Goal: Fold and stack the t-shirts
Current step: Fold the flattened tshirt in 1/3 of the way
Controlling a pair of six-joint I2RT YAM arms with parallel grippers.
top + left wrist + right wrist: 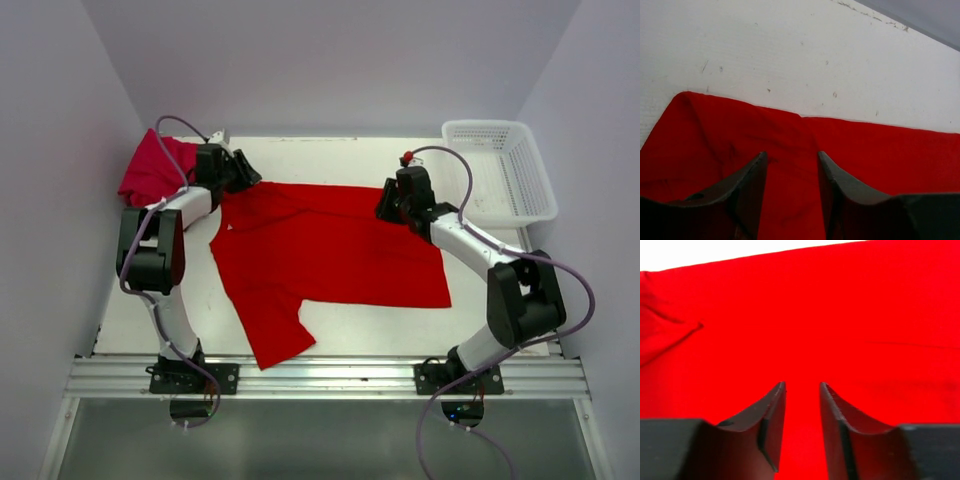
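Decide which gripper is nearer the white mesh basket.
Right. The right gripper hovers just left of the white basket, over the red t-shirt; the left gripper is at the shirt's opposite far corner.

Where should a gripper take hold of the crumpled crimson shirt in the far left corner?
Probably a raised fold on top of the crimson t-shirt, coming from above and its right side. It lies bunched against the left wall, so that side is blocked, and a heap offers no flat edge.
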